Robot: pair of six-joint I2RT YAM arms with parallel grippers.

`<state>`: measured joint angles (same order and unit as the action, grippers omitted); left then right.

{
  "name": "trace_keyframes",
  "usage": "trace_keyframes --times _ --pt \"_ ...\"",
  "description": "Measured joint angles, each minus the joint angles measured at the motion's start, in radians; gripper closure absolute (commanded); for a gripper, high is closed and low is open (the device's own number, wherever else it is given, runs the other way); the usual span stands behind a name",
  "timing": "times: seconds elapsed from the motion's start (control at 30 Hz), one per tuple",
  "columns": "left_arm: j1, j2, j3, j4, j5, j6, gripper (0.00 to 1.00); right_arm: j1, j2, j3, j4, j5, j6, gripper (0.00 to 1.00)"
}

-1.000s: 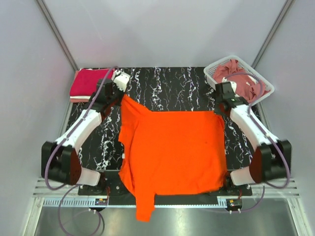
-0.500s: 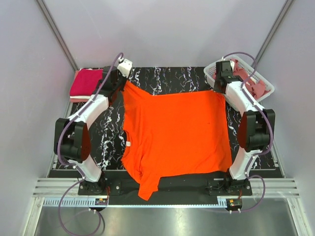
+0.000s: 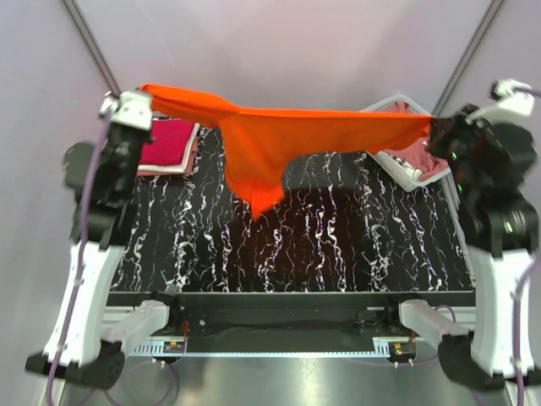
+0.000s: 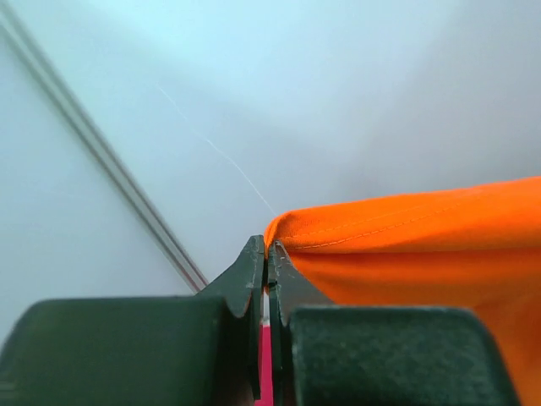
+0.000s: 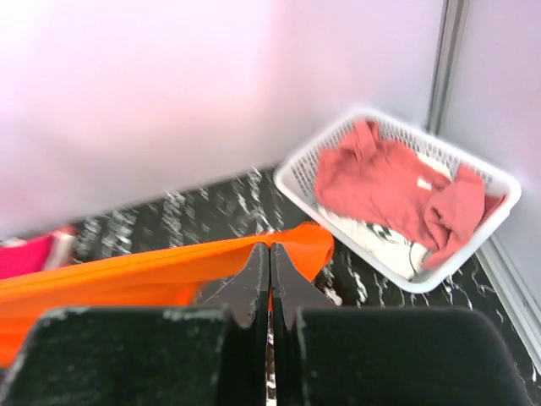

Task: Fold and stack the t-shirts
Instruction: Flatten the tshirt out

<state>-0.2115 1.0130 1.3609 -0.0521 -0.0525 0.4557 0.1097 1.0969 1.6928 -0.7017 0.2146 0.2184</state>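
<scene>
Pinched tight in the left gripper (image 4: 267, 249) and the right gripper (image 5: 270, 247), stretched high above the black speckled table (image 3: 338, 245): the bright orange cloth t-shirt (image 3: 279, 135). Looks like shaking it out before folding; next, needs laying down flat and smooth.

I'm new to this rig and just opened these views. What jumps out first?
A bright orange t-shirt hangs stretched in the air across the far side of the table, pinched at each end by the left fingers and right fingers. A white basket holding a rose shirt sits at the far right corner, a folded crimson stack at the far left.
</scene>
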Motion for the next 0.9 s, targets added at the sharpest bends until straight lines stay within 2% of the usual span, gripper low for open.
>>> trace_keyframes --times 0.17,0.33,0.57,0.73,0.83,0.9 --pt "-0.001 -0.200 0.002 -0.027 0.022 0.001 1.00 0.001 -0.208 0.034 -0.103 -0.048 0.032 1.00" --pt "-0.001 -0.297 0.084 -0.117 0.071 0.007 1.00 0.001 -0.279 0.196 -0.231 -0.096 0.057 1.00" --pt "-0.001 -0.333 0.270 -0.202 0.139 0.010 1.00 0.000 -0.306 0.375 -0.334 -0.161 0.101 1.00" --pt "-0.050 -0.302 0.351 -0.199 0.201 0.086 1.00 0.000 -0.259 0.464 -0.357 -0.154 0.087 1.00" --pt "-0.085 -0.242 0.352 -0.177 0.205 0.153 1.00 0.000 -0.204 0.432 -0.335 -0.136 0.061 1.00" --pt "-0.087 -0.190 0.305 -0.151 0.219 0.192 1.00 0.000 -0.171 0.328 -0.282 -0.118 0.042 1.00"
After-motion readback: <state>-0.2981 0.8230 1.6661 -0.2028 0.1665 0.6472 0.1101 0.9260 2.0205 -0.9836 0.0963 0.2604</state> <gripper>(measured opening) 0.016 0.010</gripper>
